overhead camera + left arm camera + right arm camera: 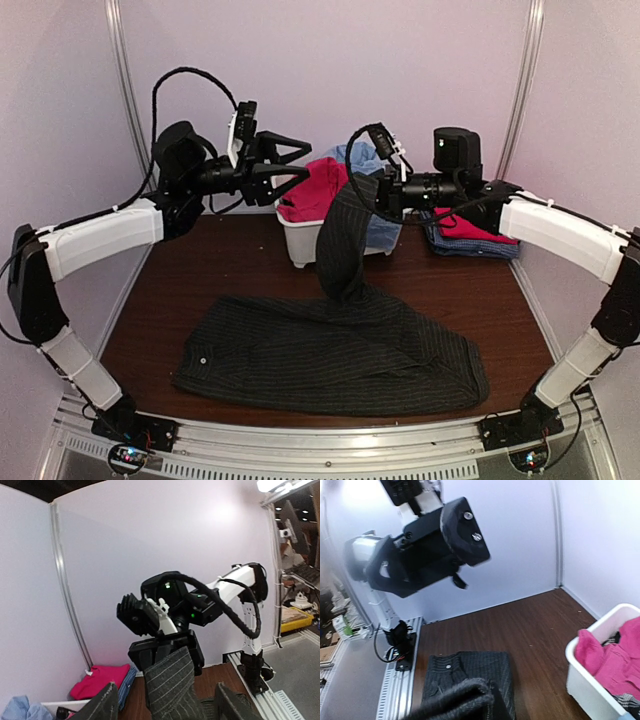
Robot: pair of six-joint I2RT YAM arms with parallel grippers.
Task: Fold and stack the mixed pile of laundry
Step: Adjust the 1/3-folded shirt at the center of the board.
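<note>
A black pinstriped garment (330, 350) of the mixed laundry pile lies spread on the table. One end of it (345, 235) is lifted, and my right gripper (368, 192) is shut on that end. In the right wrist view the bunched cloth (462, 700) hides the fingers. My left gripper (300, 162) hovers open just left of the lifted end, not touching it. In the left wrist view its fingers (102, 705) stand apart on either side of the hanging cloth (170, 680). Pink-red (318, 190) and light blue cloth (372, 155) fill the white tub (305, 243).
A folded stack, pink-red on blue (468, 232), sits at the back right, also seen in the left wrist view (100, 680). The tub (592, 685) stands at the back centre. White walls close the back and sides; a metal rail (330, 455) runs along the near edge.
</note>
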